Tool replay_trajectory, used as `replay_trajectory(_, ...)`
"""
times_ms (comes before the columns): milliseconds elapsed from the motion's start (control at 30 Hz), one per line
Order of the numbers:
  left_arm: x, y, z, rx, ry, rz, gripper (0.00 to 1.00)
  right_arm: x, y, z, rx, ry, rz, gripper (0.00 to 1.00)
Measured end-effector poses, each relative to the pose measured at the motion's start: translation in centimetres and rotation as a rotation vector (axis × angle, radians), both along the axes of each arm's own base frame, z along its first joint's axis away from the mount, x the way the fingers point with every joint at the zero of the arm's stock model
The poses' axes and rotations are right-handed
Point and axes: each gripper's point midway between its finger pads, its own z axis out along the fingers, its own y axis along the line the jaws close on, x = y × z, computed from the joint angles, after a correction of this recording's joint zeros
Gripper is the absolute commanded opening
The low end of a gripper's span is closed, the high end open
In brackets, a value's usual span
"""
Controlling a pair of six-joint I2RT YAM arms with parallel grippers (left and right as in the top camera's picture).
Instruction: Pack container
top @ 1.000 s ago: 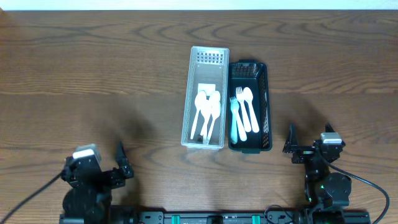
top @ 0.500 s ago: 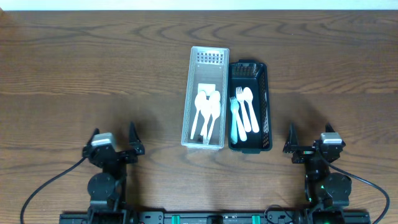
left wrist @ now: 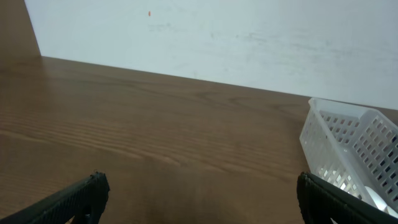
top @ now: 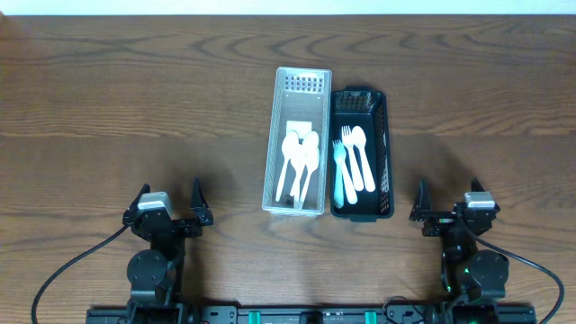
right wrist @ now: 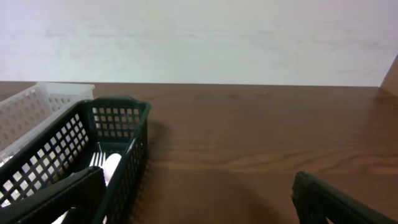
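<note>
From overhead I count two baskets side by side and touching at mid-bench: a clear basket on the left and a dark basket on the right. The clear one holds what look like three white spoons, overlapping, so I cannot be sure of the count. The dark one holds three pieces: two forks, one pale blue, and a white spoon. Both baskets are long, narrow and slotted at the far end. Two arms sit at the near edge, well apart from the baskets; the left fingers are spread wide with nothing between them, and so are the right fingers.

In the left wrist view, the two left fingers stand far apart over bare bench, with the clear basket's perforated corner at the right.

In the right wrist view, the right fingers are spread as wide. The dark basket's grid wall is at the left, a fork and a spoon showing inside, and the clear basket is beside it.
</note>
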Motion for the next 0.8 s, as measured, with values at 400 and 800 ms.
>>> replay_trajectory(400,0.04,-0.01,-0.22,0.0,0.01,0.0,0.98,0.0,0.0,0.0,0.0,0.0,0.0,0.99)
replay_trajectory(800,0.04,-0.09,-0.22,0.0,0.01,-0.005,0.98,0.0,0.0,-0.02,0.0,0.0,0.0,0.99)
